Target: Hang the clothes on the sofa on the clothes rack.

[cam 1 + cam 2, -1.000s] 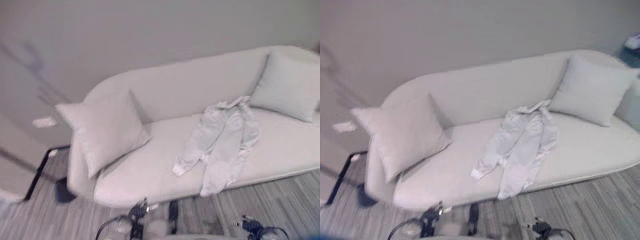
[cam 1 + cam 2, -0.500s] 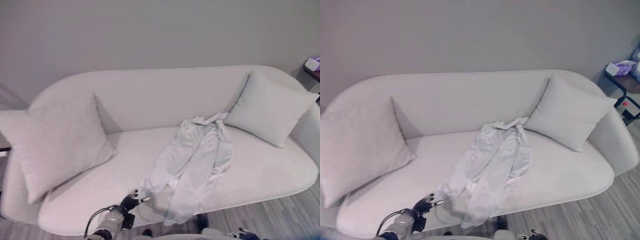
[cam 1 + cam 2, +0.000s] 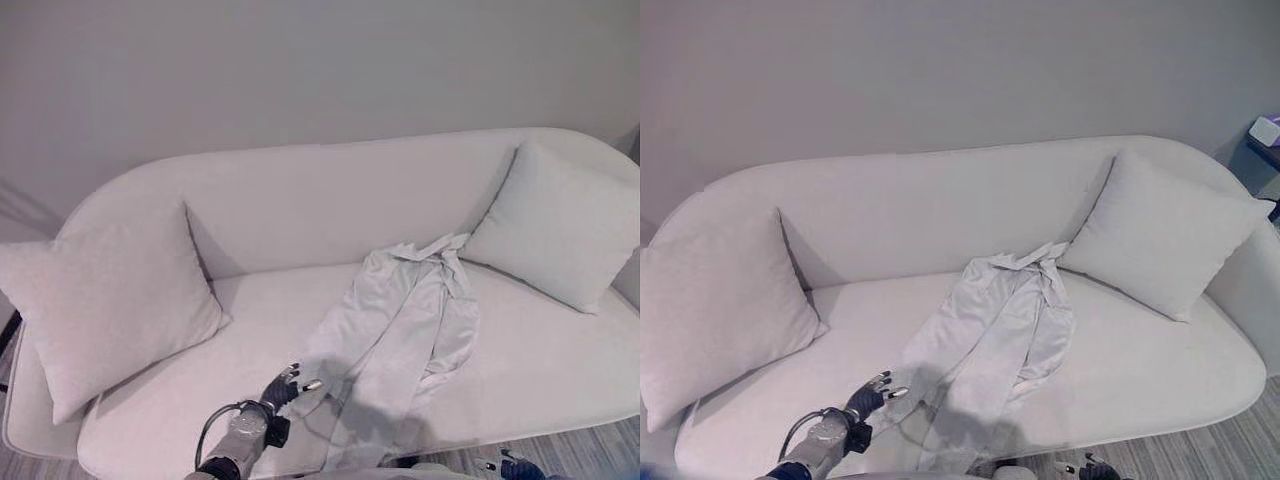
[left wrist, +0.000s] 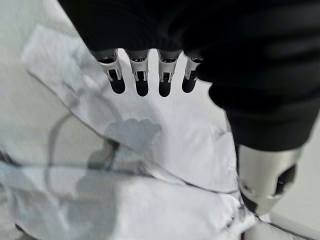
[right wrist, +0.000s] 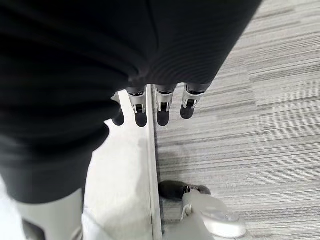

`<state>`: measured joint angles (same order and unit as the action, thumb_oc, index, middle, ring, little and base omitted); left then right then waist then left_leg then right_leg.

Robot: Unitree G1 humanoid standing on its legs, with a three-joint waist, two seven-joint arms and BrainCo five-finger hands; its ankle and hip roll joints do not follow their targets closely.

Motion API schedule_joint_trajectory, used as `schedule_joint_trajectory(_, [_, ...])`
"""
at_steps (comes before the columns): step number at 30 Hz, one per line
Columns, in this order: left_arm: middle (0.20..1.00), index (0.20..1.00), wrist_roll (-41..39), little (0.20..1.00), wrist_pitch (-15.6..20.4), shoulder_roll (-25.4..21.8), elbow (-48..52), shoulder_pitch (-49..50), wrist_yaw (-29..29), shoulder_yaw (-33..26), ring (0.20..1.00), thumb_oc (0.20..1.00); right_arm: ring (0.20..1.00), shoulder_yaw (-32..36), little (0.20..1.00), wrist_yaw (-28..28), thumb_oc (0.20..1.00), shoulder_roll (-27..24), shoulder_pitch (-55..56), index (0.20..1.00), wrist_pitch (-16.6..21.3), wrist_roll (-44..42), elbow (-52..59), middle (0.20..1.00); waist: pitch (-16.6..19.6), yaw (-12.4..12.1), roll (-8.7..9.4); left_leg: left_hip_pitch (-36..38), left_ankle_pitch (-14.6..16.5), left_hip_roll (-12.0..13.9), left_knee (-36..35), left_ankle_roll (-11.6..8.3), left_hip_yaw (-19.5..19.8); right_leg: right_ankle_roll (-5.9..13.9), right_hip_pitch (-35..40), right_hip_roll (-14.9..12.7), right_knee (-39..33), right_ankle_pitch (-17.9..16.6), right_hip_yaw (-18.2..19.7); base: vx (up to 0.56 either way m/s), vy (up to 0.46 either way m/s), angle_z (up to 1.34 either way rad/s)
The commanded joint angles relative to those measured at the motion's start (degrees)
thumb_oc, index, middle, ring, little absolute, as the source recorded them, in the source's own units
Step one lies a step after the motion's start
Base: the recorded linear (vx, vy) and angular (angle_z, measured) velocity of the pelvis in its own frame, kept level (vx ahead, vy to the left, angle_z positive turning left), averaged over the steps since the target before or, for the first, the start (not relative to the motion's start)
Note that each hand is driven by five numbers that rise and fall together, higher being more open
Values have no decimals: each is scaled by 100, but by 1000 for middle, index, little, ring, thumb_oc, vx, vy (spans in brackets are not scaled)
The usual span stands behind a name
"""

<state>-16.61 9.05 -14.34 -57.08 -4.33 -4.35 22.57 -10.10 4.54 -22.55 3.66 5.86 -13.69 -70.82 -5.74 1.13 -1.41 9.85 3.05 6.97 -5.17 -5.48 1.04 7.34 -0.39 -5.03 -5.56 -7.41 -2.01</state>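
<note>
A pale garment (image 3: 405, 330) lies spread down the middle of the cream sofa (image 3: 300, 210), collar toward the backrest and hem trailing over the near seat edge, between a left cushion (image 3: 105, 300) and a right cushion (image 3: 565, 225). The robot's left hand (image 3: 283, 385) hovers just above the garment's near-left sleeve, its fingers (image 4: 141, 82) straight and relaxed, thumb apart, holding nothing. The right hand (image 5: 150, 107) hangs low beside the sofa's near edge over the striped floor (image 5: 260, 100), fingers loose and empty. To lift cleanly, the left hand would likely do best to settle onto bunched cloth and close on several layers, rather than pinch a thin edge that could slip.
</note>
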Motion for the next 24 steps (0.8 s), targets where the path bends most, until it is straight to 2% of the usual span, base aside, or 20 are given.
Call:
schedule_joint_trajectory(1, [1000, 1000, -25, 1000, 249, -274, 800, -196, 51, -93, 1000, 1000, 1000, 72, 1000, -26, 1000, -84, 25, 1000, 184, -259, 179, 1000, 106, 46, 227, -168, 77, -563, 17, 332, 105, 162, -72, -18, 56, 142, 218, 55, -130, 1])
schedule_joint_trajectory(3, [1000, 1000, -28, 1000, 244, -441, 1400, -129, 11, -119, 1000, 1000, 1000, 185, 1000, -2, 1000, -179, 47, 1000, 225, -293, 442, 1000, 60, 59, 190, -160, 39, -436, 108, 251, 58, 77, 31, 41, 64, 260, 204, 28, -110, 1])
schedule_joint_trajectory(4, [1000, 1000, -13, 1000, 208, -524, 1712, -112, -26, -111, 1000, 1000, 1000, 252, 1000, -10, 1000, -231, 77, 1000, 227, -300, 616, 1000, -14, 76, 209, -326, 102, -410, 495, 210, 40, 25, 78, 48, 92, 312, 210, -4, -69, 3])
schedule_joint_trajectory(5, [1000, 1000, -14, 1000, 200, -529, 1723, -106, -27, -111, 1000, 1000, 1000, 253, 1000, -11, 1000, -230, 82, 1000, 224, -299, 622, 1000, -11, 81, 210, -353, 126, -411, 540, 209, 47, 25, 75, 47, 93, 312, 205, -149, -71, 7])
schedule_joint_trajectory(6, [1000, 1000, -16, 1000, 169, -715, 2305, -193, -10, -92, 1000, 1000, 1000, 358, 1000, -18, 1000, -431, 40, 1000, 221, -376, 1012, 1000, -320, 72, 276, -988, -34, -531, 1605, 82, 168, -63, 67, 9, 180, 329, 232, -205, -34, 10])
schedule_joint_trajectory(7, [1000, 1000, 30, 1000, 171, -739, 2406, -334, 9, -3, 1000, 1000, 1000, 387, 1000, -59, 1000, -533, -61, 1000, 229, -420, 1076, 1000, -454, 73, 320, -1360, -98, -548, 1869, 54, 312, -62, 37, -41, 196, 341, 241, -206, -32, 9])
schedule_joint_trajectory(8, [1000, 1000, 29, 1000, 171, -738, 2404, -343, 9, -2, 1000, 1000, 1000, 391, 1000, -59, 1000, -533, -66, 1000, 228, -421, 1076, 1000, -454, 86, 317, -1391, -84, -552, 1907, 54, 327, -60, 29, -42, 199, 343, 227, -58, 80, 8])
schedule_joint_trajectory(9, [1000, 1000, 111, 1000, 176, -790, 2625, -609, 80, 50, 1000, 1000, 1000, 524, 1000, -109, 1000, -642, -128, 1000, 247, -560, 1345, 1000, -539, 59, 320, -1808, -189, -476, 1382, 138, 391, 16, 24, -68, 82, 363, 310, 16, 79, 0])
schedule_joint_trajectory(10, [1000, 1000, 112, 1000, 173, -786, 2626, -613, 82, 55, 1000, 1000, 1000, 532, 1000, -109, 1000, -644, -123, 1000, 242, -561, 1353, 1000, -541, 50, 320, -1785, -201, -475, 1348, 137, 385, 15, 27, -70, 84, 369, 314, 85, 189, -2])
schedule_joint_trajectory(11, [1000, 1000, 106, 1000, 222, -754, 2671, -744, 73, 118, 1000, 1000, 1000, 477, 1000, -114, 1000, -723, -179, 1000, 260, -482, 1488, 1000, -508, 24, 207, -1725, -359, -314, 758, 158, 237, 93, 10, -67, 84, 414, 319, 72, 180, -8])
schedule_joint_trajectory(12, [1000, 1000, 138, 1000, 215, -725, 2697, -948, 158, 209, 1000, 1000, 1000, 474, 1000, -186, 1000, -728, -230, 1000, 286, -450, 1596, 1000, -553, 70, 196, -1727, -468, -293, 590, 136, 191, 124, -93, -96, 118, 401, 409, 67, 182, -20])
schedule_joint_trajectory(16, [1000, 1000, 176, 1000, 255, -672, 2731, -1456, 267, 326, 1000, 1000, 1000, 616, 1000, -331, 1000, -838, -264, 1000, 279, -340, 2243, 1000, -629, 211, 188, -1758, -571, -412, 328, 168, -33, 235, -471, -240, 174, 291, 631, -36, 208, -54])
schedule_joint_trajectory(18, [1000, 1000, 327, 1000, 276, -753, 2693, -1875, 373, 465, 1000, 1000, 1000, 574, 1000, -372, 1000, -964, -487, 1000, 314, -369, 2577, 1000, -696, 223, 250, -1765, -615, -500, 88, 242, -246, 358, -761, -337, 100, 91, 791, -40, 175, -65])
schedule_joint_trajectory(20, [1000, 1000, 327, 1000, 279, -751, 2685, -1884, 374, 467, 1000, 1000, 1000, 577, 1000, -373, 1000, -963, -491, 1000, 312, -368, 2578, 1000, -695, 213, 252, -1771, -615, -500, 88, 243, -256, 359, -773, -337, 103, 89, 801, -26, 42, -81])
schedule_joint_trajectory(21, [1000, 1000, 625, 1000, 251, -882, 2527, -2205, 464, 559, 1000, 1000, 1000, 551, 1000, -412, 1000, -1013, -670, 1000, 344, -436, 2706, 1000, -761, 200, 308, -1825, -629, -536, 44, 272, -329, 417, -909, -376, 64, -34, 851, -35, 66, -36])
schedule_joint_trajectory(24, [1000, 1000, 1030, 1000, 189, -1061, 2164, -2736, 593, 623, 1000, 1000, 1000, 549, 1000, -490, 1000, -1120, -981, 1000, 418, -498, 2889, 1000, -866, 174, 371, -1876, -615, -553, 25, 291, -371, 473, -1059, -402, 56, -103, 849, -13, 55, -4])
